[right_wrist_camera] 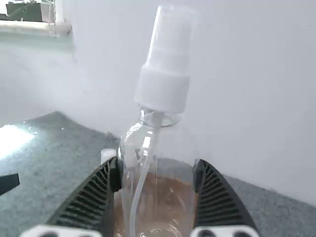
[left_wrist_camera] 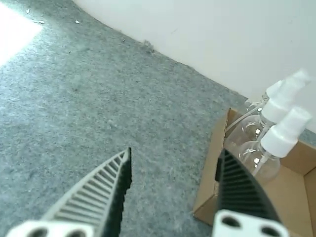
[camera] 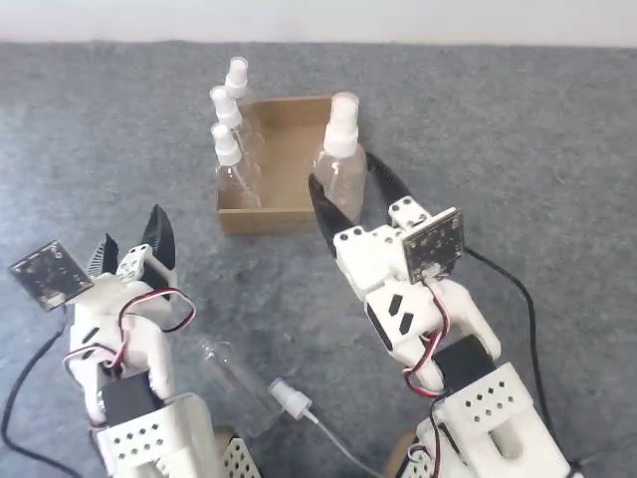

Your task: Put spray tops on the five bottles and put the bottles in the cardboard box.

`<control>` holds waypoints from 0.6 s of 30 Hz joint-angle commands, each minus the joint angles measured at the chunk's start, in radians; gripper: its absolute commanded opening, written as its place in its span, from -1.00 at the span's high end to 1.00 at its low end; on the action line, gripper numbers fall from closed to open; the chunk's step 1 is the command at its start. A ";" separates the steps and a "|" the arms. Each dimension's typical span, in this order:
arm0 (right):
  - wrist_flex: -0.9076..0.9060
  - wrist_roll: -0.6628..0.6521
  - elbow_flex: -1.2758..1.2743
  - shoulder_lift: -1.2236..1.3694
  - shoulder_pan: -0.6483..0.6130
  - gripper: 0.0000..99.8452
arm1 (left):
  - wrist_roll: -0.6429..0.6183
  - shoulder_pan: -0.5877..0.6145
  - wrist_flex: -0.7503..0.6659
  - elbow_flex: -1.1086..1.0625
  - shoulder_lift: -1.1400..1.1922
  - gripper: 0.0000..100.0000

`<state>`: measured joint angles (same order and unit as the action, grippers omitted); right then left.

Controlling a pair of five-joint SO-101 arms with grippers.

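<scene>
My right gripper (camera: pixel 343 182) is shut on a clear bottle (camera: pixel 339 171) with a white spray top (right_wrist_camera: pixel 166 74), holding it upright over the near right part of the cardboard box (camera: pixel 284 214). Three capped bottles (camera: pixel 233 149) stand along the box's left wall, and their tops (left_wrist_camera: pixel 285 116) appear in the left wrist view. My left gripper (camera: pixel 134 242) is open with nothing between its fingers, above the carpet left of the box. One more clear bottle (camera: pixel 234 386) lies on its side between the arm bases, a loose spray top (camera: pixel 291 397) with its tube beside it.
Grey carpet (camera: pixel 518 129) covers the whole work surface, with a white wall (left_wrist_camera: pixel 222 34) at the back. Cables run beside both arm bases.
</scene>
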<state>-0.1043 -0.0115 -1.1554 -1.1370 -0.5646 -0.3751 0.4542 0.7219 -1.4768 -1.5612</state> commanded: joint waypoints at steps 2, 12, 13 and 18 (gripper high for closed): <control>-0.005 0.011 0.167 0.087 0.015 0.94 | 0.015 0.006 -0.031 0.005 -0.017 0.49; 0.005 0.012 0.376 0.423 0.024 0.94 | 0.015 0.011 -0.031 0.005 -0.017 0.49; 0.007 0.015 0.391 0.447 0.035 0.94 | 0.015 0.011 -0.031 0.005 -0.017 0.49; 0.122 0.020 0.443 0.587 0.081 0.94 | 0.017 0.011 -0.032 0.004 -0.017 0.49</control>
<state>-0.0721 -0.0008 -0.7979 -0.5846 -0.5186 -0.3751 0.4618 0.7204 -1.4768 -1.5643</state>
